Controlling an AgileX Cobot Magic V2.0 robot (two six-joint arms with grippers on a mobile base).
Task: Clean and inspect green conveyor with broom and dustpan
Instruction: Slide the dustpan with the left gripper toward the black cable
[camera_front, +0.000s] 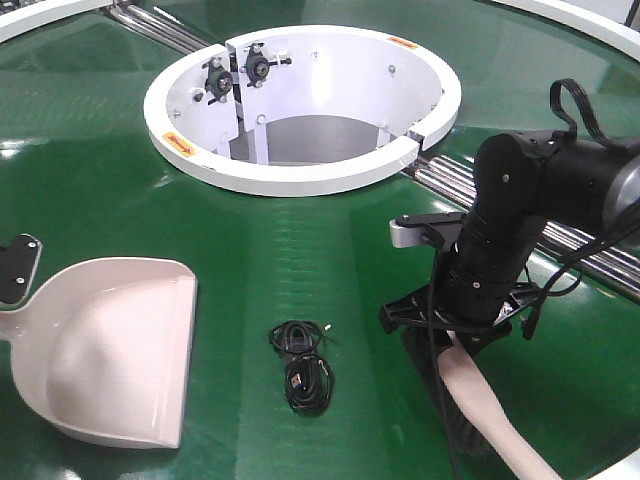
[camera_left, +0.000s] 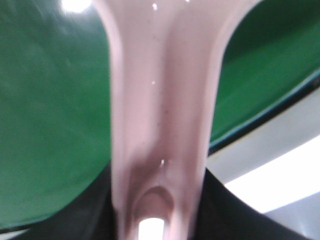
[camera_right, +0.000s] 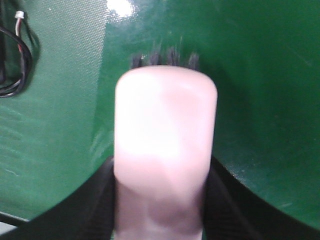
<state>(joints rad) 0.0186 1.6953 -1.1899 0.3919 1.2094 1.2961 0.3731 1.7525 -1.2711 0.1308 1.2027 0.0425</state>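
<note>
Broom (camera_front: 497, 415) and dustpan (camera_front: 110, 345) flank a coil of black cable (camera_front: 300, 365) on the green conveyor (camera_front: 330, 240), lower centre of the front view. My right claw (camera_front: 455, 322) is closed round the broom at the lower right. In the wrist view its dark fingers (camera_right: 100, 210) press both sides of the pale back, and the bristles point down at the belt. My left claw (camera_left: 157, 215) is clamped on the dustpan's handle near its hanging hole. The pan lies at the lower left, its straight lip turned toward the cable and near it without touching.

I judge the cable to be the main hazard. A loose loop could catch in the bristles and drag instead of sliding. It could also ride over the lip or slip under it if the pan is not flat on the belt; I cannot tell from here whether it is. A stroke aimed too far up the frame could send the cable toward the open well of the white hub ring (camera_front: 300, 180).

Open belt lies between broom and pan, with only the coil on it. Silver rollers (camera_front: 445, 185) run behind my right arm at middle right. The belt's outer edge shows as a pale strip in the lower right corner. That leaves a leftward sweep as the freest line.
</note>
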